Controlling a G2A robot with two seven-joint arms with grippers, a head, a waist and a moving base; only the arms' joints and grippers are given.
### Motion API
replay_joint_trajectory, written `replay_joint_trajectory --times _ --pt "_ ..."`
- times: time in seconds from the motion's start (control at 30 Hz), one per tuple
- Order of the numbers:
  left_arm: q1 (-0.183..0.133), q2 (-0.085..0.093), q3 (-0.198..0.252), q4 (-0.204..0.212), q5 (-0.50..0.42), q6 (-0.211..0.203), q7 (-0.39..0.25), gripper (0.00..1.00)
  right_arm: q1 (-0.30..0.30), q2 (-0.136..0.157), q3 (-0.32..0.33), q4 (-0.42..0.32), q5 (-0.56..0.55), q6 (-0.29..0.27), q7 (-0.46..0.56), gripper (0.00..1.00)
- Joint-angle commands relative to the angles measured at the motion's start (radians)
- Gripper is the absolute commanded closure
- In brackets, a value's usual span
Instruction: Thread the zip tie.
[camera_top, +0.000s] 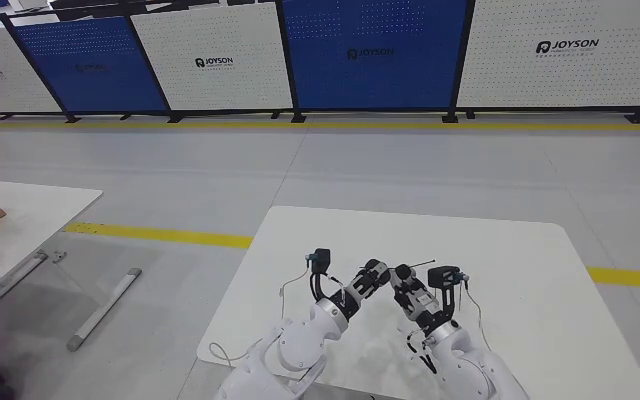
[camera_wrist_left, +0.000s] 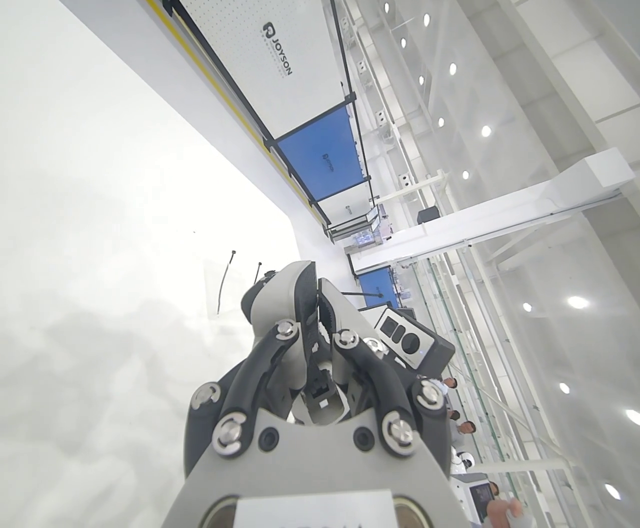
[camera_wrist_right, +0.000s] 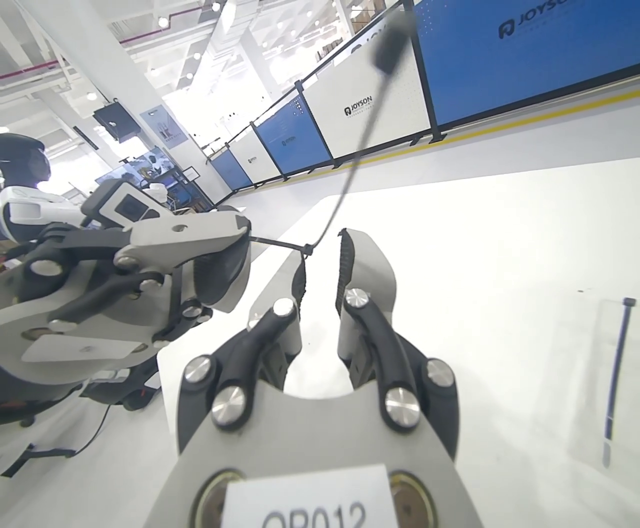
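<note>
— So, the left gripper (camera_wrist_left: 318, 287): what has it got?
— Its fingers are pressed together on one end of the black zip tie (camera_wrist_right: 307, 248). The strap comes straight out from between the tips.
— And the right gripper (camera_wrist_right: 324, 250)?
— Its fingers (camera_wrist_right: 367, 260) are parted with a plain gap between them, and nothing is clamped. A small joint in the zip tie sits right at the tip of one finger. Touching or just beside, I cannot tell, nor whether the strap passes through its head there.
— Where does the strap run from that joint?
— A longer length rises up and away from the table, free in the air, to a thicker dark end.
— How do the two grippers stand to each other?
— Just beside each other, tips facing, above the white table (camera_top: 500, 250), toward its near edge and about midway along it.
— Anything lying on the table?
— A second black zip tie (camera_wrist_right: 619, 370) lies flat and straight, well apart from both grippers. Which edge it is nearest I cannot tell.
— And beyond the table?
— Grey floor with a yellow line (camera_top: 160, 235), then a row of blue and white perforated panels (camera_top: 375, 50)
</note>
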Motion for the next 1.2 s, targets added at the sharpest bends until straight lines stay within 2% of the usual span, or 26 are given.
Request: replay_joint_trajectory --times 0.0,0.13,0.6,0.73,0.77,0.8,1.17 --pt "0.000 -0.001 0.000 0.001 -0.002 0.001 0.003 1.00 0.000 0.001 -0.003 0.000 0.000 -0.001 0.005 0.78" --pt "-0.001 -0.001 0.001 0.002 -0.002 0.001 0.004 1.00 0.000 0.002 -0.004 -0.002 0.000 -0.001 0.003 0.76" --pt "-0.005 -0.002 0.002 0.009 0.001 0.005 -0.001 1.00 -0.001 0.006 -0.005 -0.008 0.006 0.002 -0.012 0.79" --pt "-0.006 -0.002 0.001 0.010 0.001 0.007 -0.001 1.00 0.002 0.007 -0.005 -0.006 0.009 0.004 -0.012 0.88" --pt "-0.007 -0.002 0.001 0.011 0.000 0.007 -0.001 1.00 0.003 0.008 -0.005 -0.006 0.009 0.005 -0.011 0.98" --pt "-0.008 -0.002 0.001 0.011 -0.001 0.007 -0.001 1.00 0.005 0.008 -0.005 -0.005 0.010 0.007 -0.010 1.00" --pt "-0.016 -0.004 0.003 0.014 -0.007 0.006 -0.004 1.00 0.017 0.010 -0.010 0.004 0.016 0.013 0.003 1.00"
